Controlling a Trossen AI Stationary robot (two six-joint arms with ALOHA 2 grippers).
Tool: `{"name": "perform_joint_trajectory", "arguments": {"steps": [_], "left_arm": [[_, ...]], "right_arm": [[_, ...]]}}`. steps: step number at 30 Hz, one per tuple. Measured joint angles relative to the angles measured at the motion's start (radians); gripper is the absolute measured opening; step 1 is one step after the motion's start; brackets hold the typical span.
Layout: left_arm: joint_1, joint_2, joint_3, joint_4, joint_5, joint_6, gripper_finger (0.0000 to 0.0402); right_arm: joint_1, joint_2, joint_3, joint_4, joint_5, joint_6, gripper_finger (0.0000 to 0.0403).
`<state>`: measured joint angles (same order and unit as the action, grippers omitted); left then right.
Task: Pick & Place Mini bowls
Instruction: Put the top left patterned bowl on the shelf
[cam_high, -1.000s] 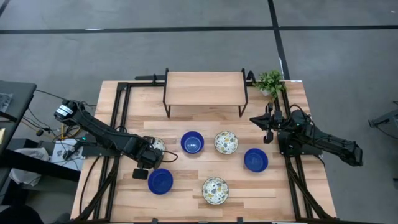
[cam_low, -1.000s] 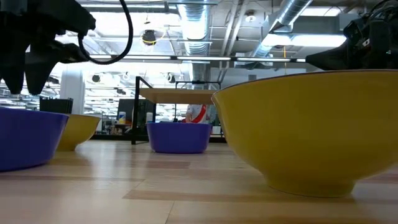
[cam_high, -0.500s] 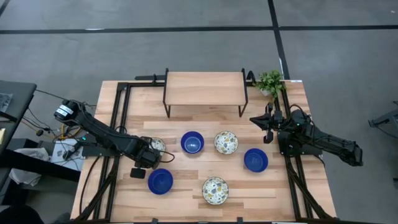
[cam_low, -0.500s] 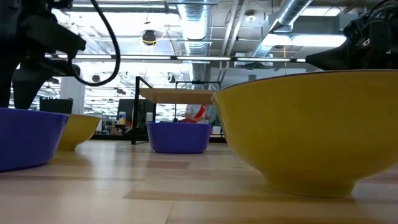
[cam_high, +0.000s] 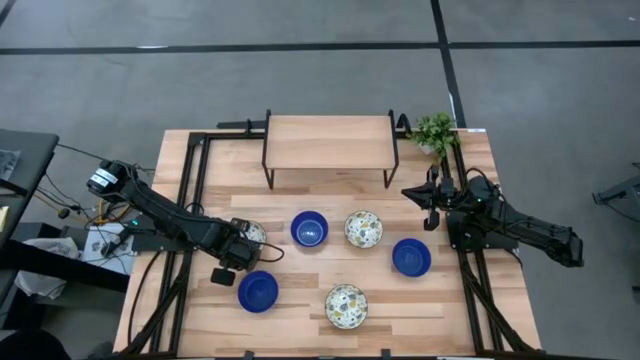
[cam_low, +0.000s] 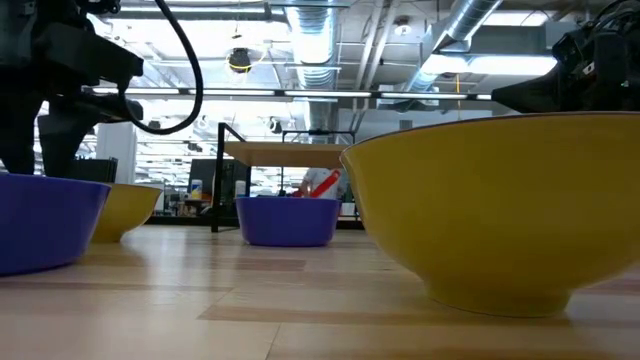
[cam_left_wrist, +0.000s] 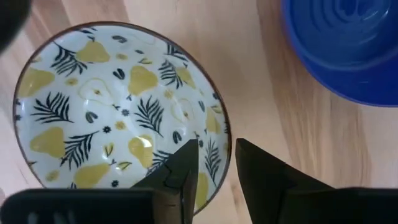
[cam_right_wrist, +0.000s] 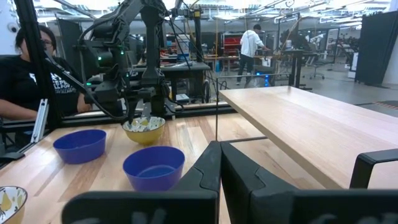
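Six mini bowls stand on the wooden table. Three are blue (cam_high: 309, 229), (cam_high: 411, 257), (cam_high: 258, 291). Three are patterned with yellow pears and dark leaves (cam_high: 363, 229), (cam_high: 345, 305), (cam_left_wrist: 118, 106). My left gripper (cam_left_wrist: 214, 149) points down over the left patterned bowl (cam_high: 254, 232), open. One finger (cam_left_wrist: 183, 171) stands inside the bowl's rim (cam_left_wrist: 225, 134) and the other (cam_left_wrist: 261, 177) outside it; I see no touch. My right gripper (cam_high: 432, 212) waits shut at the table's right side, level, holding nothing.
A low wooden shelf on a black frame (cam_high: 330, 143) stands at the far middle, with a small green plant (cam_high: 434, 131) at the far right corner. Black rails (cam_high: 190, 180) run along both table sides. A person (cam_right_wrist: 28, 68) sits beyond the table's left edge.
My left gripper has come down toward the left patterned bowl, its fingertips sinking to the rim's height, and it has rolled a little. Its finger gap looks unchanged. The bowls have kept their places.
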<state>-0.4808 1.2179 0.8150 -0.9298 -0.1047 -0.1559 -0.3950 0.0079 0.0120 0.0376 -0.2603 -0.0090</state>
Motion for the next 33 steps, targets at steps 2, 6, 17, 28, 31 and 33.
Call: {"name": "perform_joint_trajectory", "arguments": {"steps": [2,6,17,28,31,33], "left_arm": [[0.000,0.000,-0.010,0.025,0.000,-0.001,0.0106],[0.000,0.002,-0.050,0.067,0.000,-0.004,0.0106],[0.012,0.007,-0.054,0.086,-0.053,-0.020,0.0106],[0.011,0.013,-0.060,0.091,-0.067,-0.023,0.0106],[0.011,0.041,-0.060,0.093,-0.075,-0.027,0.0106],[0.011,0.065,-0.060,0.093,-0.076,-0.028,0.0106]], "right_arm": [[0.000,0.000,0.000,0.000,0.000,0.000,0.0000],[0.000,0.000,0.000,0.000,0.000,0.000,0.0000],[0.000,0.000,0.000,0.000,0.000,0.000,0.0000],[0.000,0.000,0.000,0.000,0.000,0.000,0.0000],[0.000,0.000,0.000,0.000,0.000,0.001,0.0000],[0.000,0.000,0.000,0.000,0.000,0.001,0.0000]]}}
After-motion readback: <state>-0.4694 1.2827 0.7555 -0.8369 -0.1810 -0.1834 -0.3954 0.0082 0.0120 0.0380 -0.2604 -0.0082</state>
